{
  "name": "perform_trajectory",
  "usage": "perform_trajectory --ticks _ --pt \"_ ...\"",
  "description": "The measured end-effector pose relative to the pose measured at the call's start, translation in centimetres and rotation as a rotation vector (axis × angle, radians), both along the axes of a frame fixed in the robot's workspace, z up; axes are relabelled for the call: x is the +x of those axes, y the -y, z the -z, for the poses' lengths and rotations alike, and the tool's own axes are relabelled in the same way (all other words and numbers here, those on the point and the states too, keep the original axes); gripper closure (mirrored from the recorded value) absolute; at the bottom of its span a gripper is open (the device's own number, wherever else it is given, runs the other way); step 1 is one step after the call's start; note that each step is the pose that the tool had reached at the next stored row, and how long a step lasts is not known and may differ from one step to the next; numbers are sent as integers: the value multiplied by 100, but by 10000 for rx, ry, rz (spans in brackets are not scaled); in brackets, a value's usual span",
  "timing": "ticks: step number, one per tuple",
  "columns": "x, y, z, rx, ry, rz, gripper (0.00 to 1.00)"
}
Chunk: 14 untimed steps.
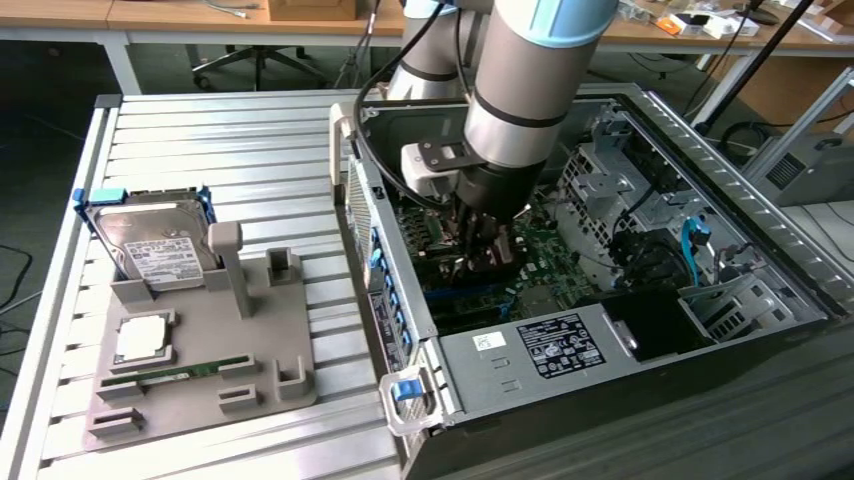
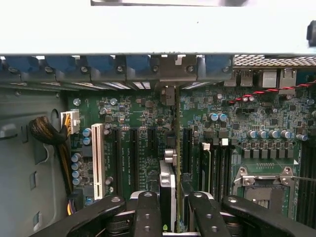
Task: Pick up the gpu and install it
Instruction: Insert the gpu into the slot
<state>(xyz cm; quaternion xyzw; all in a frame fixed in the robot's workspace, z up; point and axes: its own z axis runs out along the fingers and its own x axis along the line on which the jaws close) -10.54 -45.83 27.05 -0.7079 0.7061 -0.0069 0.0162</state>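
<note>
The gpu [image 2: 167,190] is a thin dark card seen edge-on in the wrist view, standing upright between the long expansion slots of the green motherboard [image 2: 143,113]. My gripper [image 2: 173,217] is shut on it, with one black finger [image 2: 148,215] on each side of the card. The card's far end reaches toward the silvery bracket [image 2: 169,71] at the case's rear slot row. In the exterior view my gripper [image 1: 483,255] is down inside the open computer case [image 1: 747,230], and the gpu [image 1: 467,280] shows as a dark shape below it, low over the board.
On the exterior view's left a grey fixture plate [image 1: 200,370] holds a silver hard drive [image 1: 158,250], a green memory stick [image 1: 180,375] and a square chip [image 1: 143,340]. Case walls, drive cages, a white slot [image 2: 97,158], a cable bundle [image 2: 47,133] and the CPU socket [image 2: 264,182] surround the gripper.
</note>
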Motion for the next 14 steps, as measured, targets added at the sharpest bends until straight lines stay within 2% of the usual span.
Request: perform_trajectory --ticks 4,9,14 --pt "-1 0 19 88 1 11 73" --pt "-27 0 28 153 1 14 73" --pt "-33 0 29 178 1 13 73"
